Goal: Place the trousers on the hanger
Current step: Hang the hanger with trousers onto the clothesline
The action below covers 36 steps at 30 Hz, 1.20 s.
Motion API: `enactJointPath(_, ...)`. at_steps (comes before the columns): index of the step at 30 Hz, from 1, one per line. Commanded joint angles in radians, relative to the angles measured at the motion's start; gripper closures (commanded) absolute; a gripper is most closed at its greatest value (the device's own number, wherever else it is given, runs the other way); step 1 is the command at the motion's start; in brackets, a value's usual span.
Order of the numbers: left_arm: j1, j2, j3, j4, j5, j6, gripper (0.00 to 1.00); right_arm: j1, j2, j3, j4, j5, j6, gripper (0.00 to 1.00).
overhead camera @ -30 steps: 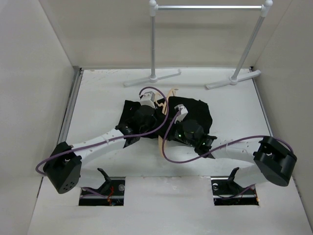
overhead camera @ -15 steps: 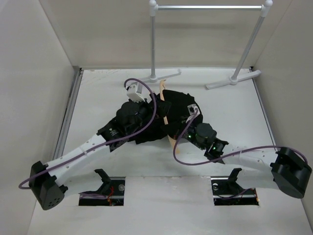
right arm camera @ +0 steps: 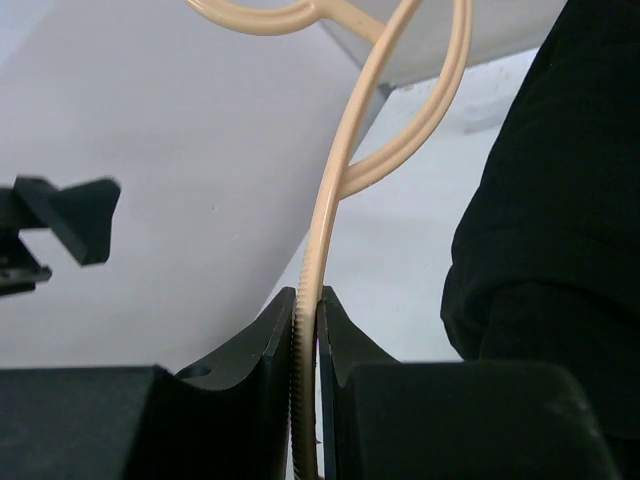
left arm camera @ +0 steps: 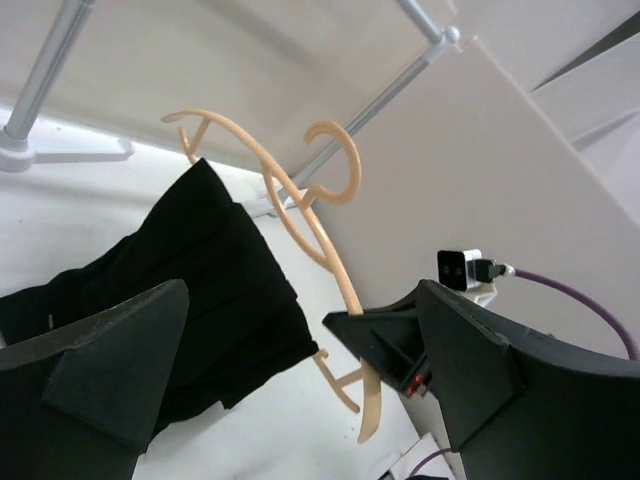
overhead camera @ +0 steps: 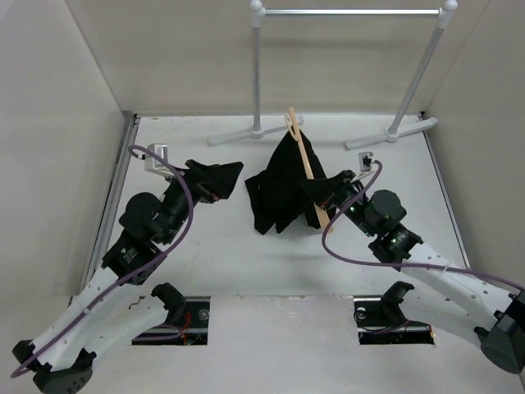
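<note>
Right gripper: the right gripper was squeezed tight on a thin bar of the slim, curved, light tan wooden hanger. It held the hanger up off the flat white table.
Hanger: it was tilted, with its hook pointing up.
Trousers: the soft black cloth trousers hung in a bunch over the hanger, near the middle of the table.
Left gripper: the left gripper had its fingers spread wide with nothing in them. It was to the left of the trousers and did not touch them.
Rail: the grey metal rail with white joints stood at the back. The hanger's hook was not on it.
</note>
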Motion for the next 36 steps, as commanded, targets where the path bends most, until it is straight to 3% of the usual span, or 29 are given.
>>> enactJointPath(1, 0.014, -0.064, 0.017, -0.018, 0.016, 0.007, 0.0, -0.056, -0.073, 0.128, 0.044, -0.052, -0.017, 0.95)
enactJointPath(10, 0.082, -0.164, -0.199, -0.153, -0.013, -0.008, 0.0, -0.34, -0.035, 0.435, -0.111, -0.19, 0.019, 0.95)
enactJointPath(19, 0.037, -0.227, -0.42, -0.157, -0.022, -0.057, 0.0, -0.647, 0.261, 0.654, -0.035, -0.338, 0.223, 0.95)
enactJointPath(27, 0.054, -0.208, -0.468, -0.153, -0.016, -0.048, 0.0, -0.723, 0.464, 0.783, 0.011, -0.376, 0.277, 0.95)
enactJointPath(36, 0.056, -0.173, -0.486, -0.139, -0.019, -0.046, 0.0, -0.763, 0.542, 0.813, 0.142, -0.445, 0.371, 0.96)
